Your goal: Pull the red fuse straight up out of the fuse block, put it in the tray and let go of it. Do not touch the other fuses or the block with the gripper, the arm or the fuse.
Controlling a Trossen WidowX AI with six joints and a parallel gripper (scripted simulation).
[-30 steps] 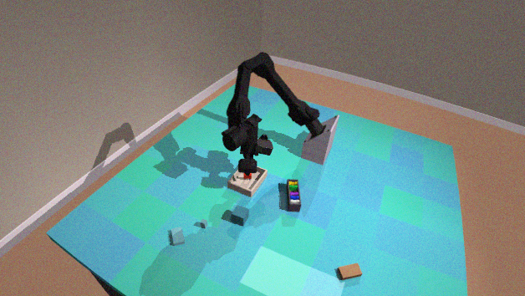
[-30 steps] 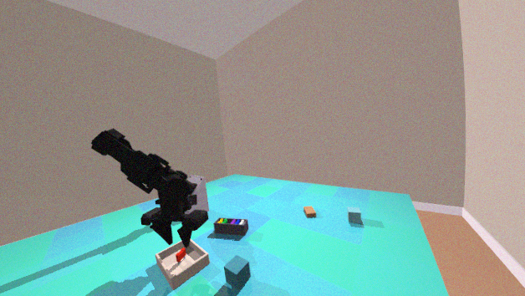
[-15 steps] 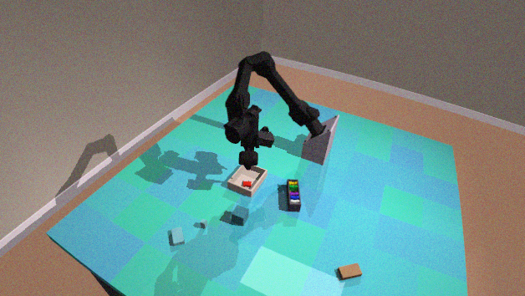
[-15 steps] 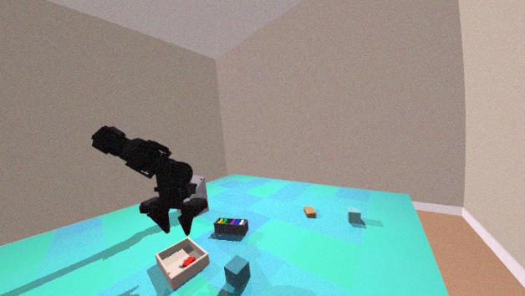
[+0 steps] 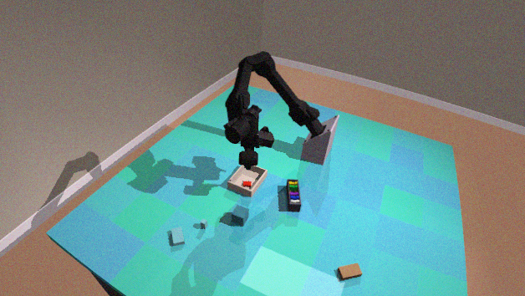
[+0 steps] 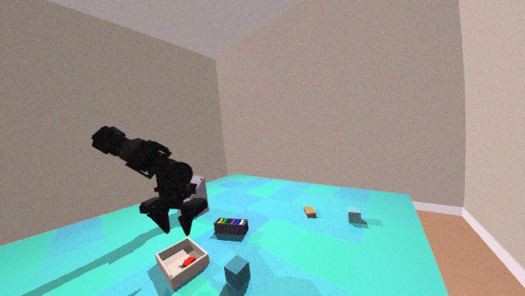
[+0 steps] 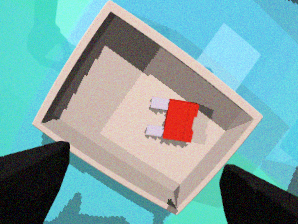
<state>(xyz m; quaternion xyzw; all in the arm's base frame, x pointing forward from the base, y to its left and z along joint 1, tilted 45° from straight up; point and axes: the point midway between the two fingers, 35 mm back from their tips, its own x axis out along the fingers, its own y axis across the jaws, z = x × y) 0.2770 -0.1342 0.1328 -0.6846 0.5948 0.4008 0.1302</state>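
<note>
The red fuse (image 5: pixel 247 183) (image 6: pixel 189 262) (image 7: pixel 180 120) lies flat on its side on the floor of the tray, its two pale prongs showing in the wrist view. The beige tray (image 5: pixel 239 191) (image 6: pixel 191 275) (image 7: pixel 75 59) stands on the table. My gripper (image 6: pixel 178 234) (image 7: pixel 147 164) is open and empty, above the tray and apart from the fuse. The dark fuse block (image 5: pixel 296 207) (image 6: pixel 231 229) stands beside the tray, holding several fuses, among them yellow, green, purple, blue and white ones. In the top view the fingertips are hard to make out.
A blue-grey cube (image 5: pixel 240 215) (image 6: pixel 237 271) stands near the tray. A pale block (image 5: pixel 176 236) and a small grey cube (image 5: pixel 203 224) lie farther off. An orange-brown block (image 5: pixel 349 271) (image 6: pixel 309 211) lies well away from the fuse block. Another grey block (image 6: pixel 354 215) shows in the exterior view.
</note>
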